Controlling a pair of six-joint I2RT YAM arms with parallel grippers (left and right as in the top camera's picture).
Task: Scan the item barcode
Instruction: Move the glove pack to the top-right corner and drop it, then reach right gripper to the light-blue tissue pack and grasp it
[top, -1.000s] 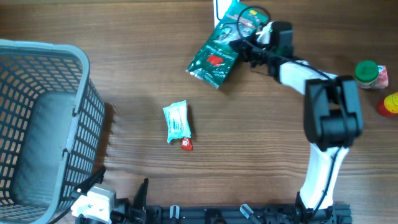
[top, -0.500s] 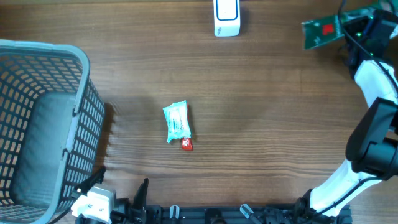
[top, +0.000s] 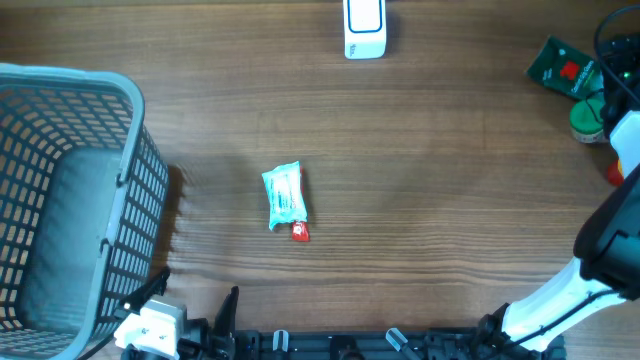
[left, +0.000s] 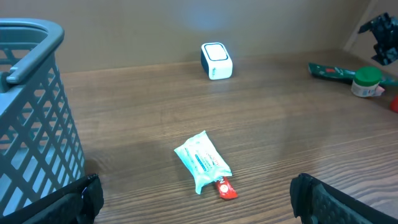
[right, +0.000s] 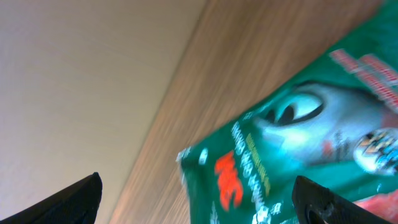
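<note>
Green packet (top: 562, 68) – one of them, lying flat at the far right of the table (top: 430, 180), just beside a green-lidded jar (top: 588, 118) and well apart from the white scanner (top: 364, 28) at the far edge.

Count: one packet, one scanner, one jar, one teal sachet (top: 284, 196) with a red end mid-table, one grey mesh basket (top: 130, 100) on the left, two arms.

Right gripper (left: 378, 37) hangs over the packet with its fingers spread wide, gripping nothing. Left gripper (top: 196, 290) sits at the near edge, also spread wide and empty.

Views:
- Overhead shows dark green film with a red patch.
- Left wrist shows it only as a thin flat strip behind the jar.
- Right wrist shows a blurred close-up – orange-red lettering, white small print, a pale teal graphic. Text not readable.
</note>
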